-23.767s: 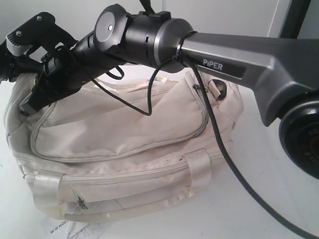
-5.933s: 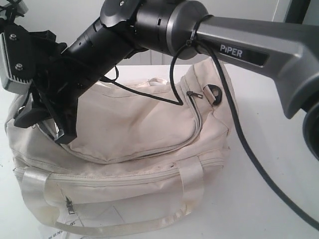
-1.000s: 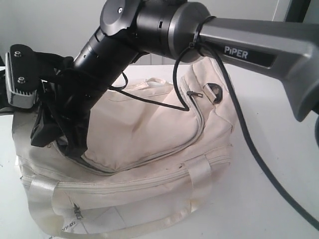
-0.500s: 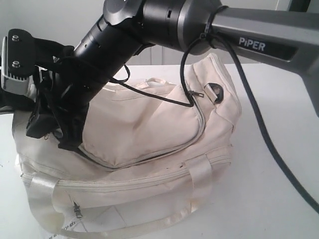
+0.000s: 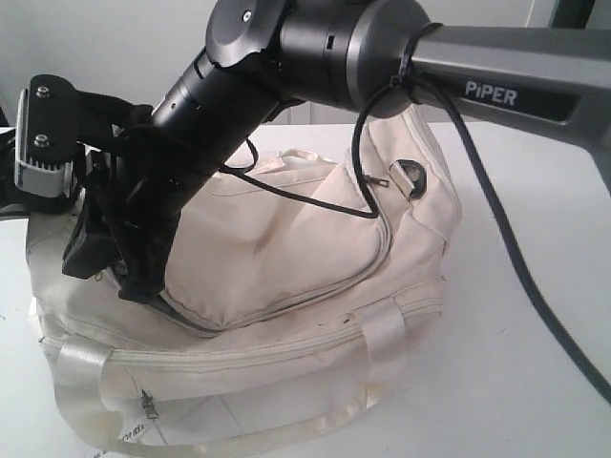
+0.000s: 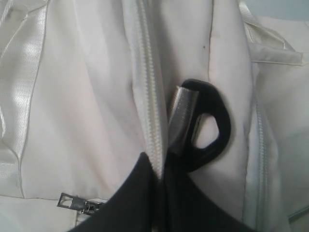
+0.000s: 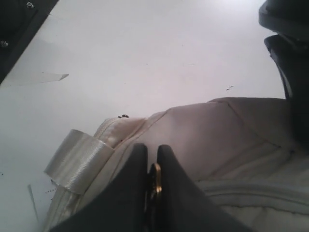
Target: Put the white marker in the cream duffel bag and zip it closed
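Lowered a touch since half a second ago, the right arm (image 5: 496, 76) enters the exterior view from 3 o'clock and slants down across the cream duffel bag (image 5: 286, 239) to its 9 o'clock end, wrist bent steeply downward. The right gripper (image 5: 136, 289) has its fingers pressed together on a brass-coloured zip pull (image 7: 154, 178) at the bag's top edge. The left gripper (image 6: 157, 163) is likewise closed, pinching the bag's zip seam just beside a black D-ring (image 6: 212, 128) with a silver metal clip (image 6: 183, 113). A black cable (image 5: 501, 229) hangs from the arm over the bag's 3 o'clock end. A shiny strap handle (image 5: 382, 329) crosses the front. The bag sits on a white table (image 5: 535, 363). The white marker is not in sight in any view.
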`<state>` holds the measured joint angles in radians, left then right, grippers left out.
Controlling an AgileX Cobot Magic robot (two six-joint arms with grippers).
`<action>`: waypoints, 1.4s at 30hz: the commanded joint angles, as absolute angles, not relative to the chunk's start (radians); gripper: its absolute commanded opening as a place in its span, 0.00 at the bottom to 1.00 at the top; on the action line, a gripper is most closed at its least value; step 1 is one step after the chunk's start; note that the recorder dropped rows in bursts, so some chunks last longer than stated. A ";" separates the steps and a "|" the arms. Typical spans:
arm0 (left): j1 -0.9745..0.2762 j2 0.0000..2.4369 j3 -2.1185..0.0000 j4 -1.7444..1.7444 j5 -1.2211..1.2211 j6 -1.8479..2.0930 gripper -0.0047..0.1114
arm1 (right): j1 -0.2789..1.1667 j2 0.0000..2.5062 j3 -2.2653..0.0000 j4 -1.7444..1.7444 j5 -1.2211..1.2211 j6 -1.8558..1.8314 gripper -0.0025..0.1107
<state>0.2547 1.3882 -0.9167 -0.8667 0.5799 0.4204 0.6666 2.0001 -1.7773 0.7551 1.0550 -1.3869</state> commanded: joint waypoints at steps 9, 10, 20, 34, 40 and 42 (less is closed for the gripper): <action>0.266 1.386 -0.922 -0.870 0.405 0.421 0.04 | 0.670 1.951 -1.700 0.727 1.221 -1.453 0.02; 0.266 1.386 -0.922 -0.868 0.405 0.421 0.04 | 0.670 1.951 -1.700 0.732 1.221 -1.459 0.02; 0.266 1.386 -0.922 -0.860 0.408 0.426 0.04 | 0.668 1.942 -1.698 0.670 1.221 -1.452 0.02; 0.266 1.386 -0.922 -0.858 0.382 0.426 0.04 | 0.668 1.940 -1.643 0.584 1.221 -1.431 0.02; 0.266 1.386 -0.922 -0.858 0.382 0.426 0.04 | 0.666 1.936 -1.633 0.557 1.221 -1.431 0.02; 0.266 1.386 -0.922 -0.858 0.382 0.426 0.04 | 0.666 1.935 -1.633 0.555 1.221 -1.429 0.02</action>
<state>0.2533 1.3899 -0.9167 -0.8426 0.4523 0.4223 0.6666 1.9489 -1.6423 0.5729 1.1645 -1.4400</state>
